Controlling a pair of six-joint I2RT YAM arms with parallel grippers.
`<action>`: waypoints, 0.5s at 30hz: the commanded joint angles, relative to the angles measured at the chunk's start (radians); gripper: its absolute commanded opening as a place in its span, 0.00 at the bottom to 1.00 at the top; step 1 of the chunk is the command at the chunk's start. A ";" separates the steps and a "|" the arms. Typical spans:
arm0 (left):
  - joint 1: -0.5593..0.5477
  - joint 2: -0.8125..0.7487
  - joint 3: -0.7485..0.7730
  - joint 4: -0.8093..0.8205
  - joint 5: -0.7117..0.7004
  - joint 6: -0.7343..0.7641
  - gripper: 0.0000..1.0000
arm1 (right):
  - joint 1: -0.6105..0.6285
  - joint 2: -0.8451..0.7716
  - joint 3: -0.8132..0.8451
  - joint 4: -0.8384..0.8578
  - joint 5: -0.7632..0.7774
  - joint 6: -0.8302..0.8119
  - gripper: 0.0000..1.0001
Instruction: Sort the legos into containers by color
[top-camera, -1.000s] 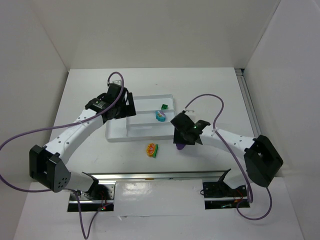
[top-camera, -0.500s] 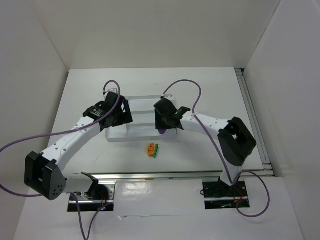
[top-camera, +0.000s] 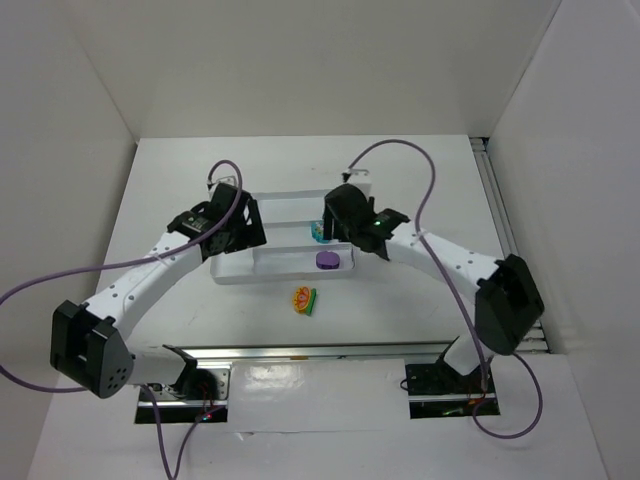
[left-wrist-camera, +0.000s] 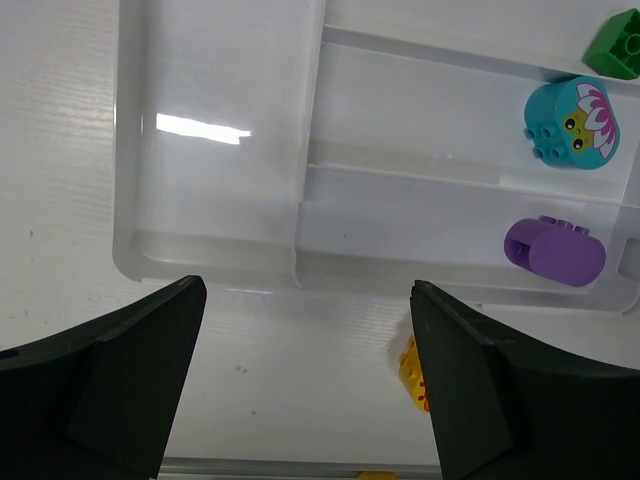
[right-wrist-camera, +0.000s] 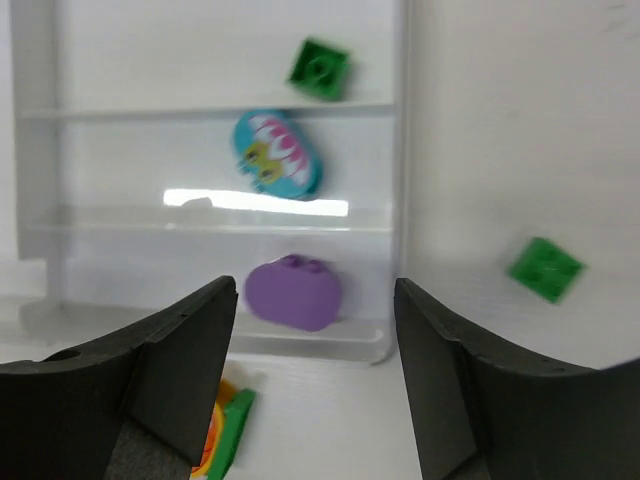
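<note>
The white tray (top-camera: 280, 263) lies at mid-table. In the right wrist view the tray (right-wrist-camera: 150, 160) holds a green cube (right-wrist-camera: 320, 67) in its far compartment, the cyan-and-pink round piece (right-wrist-camera: 278, 153) in the middle one and the purple oval (right-wrist-camera: 293, 293) in the near one. My right gripper (right-wrist-camera: 314, 285) hangs open above the purple oval (top-camera: 328, 260), not touching it. A second green cube (right-wrist-camera: 545, 268) lies on the table right of the tray. The orange-yellow piece (top-camera: 303, 299) lies on the table in front of the tray. My left gripper (left-wrist-camera: 308, 290) is open and empty over the tray's near-left edge.
White walls close in the table on the left, back and right. A metal rail (top-camera: 320, 352) runs along the near edge by the arm bases. Purple cables loop off both arms.
My right gripper carried the purple oval from the table into the tray's near compartment, opened and let it go. The left gripper pulled back slightly.
</note>
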 joint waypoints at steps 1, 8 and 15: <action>-0.003 0.007 0.042 0.010 0.004 0.014 0.96 | -0.122 -0.129 -0.073 -0.073 0.157 0.005 0.71; -0.012 0.045 0.042 0.029 0.022 0.043 0.96 | -0.393 -0.154 -0.258 0.017 -0.116 -0.032 0.94; -0.012 0.045 0.051 0.029 0.061 0.069 0.96 | -0.427 -0.041 -0.258 0.096 -0.188 -0.041 0.94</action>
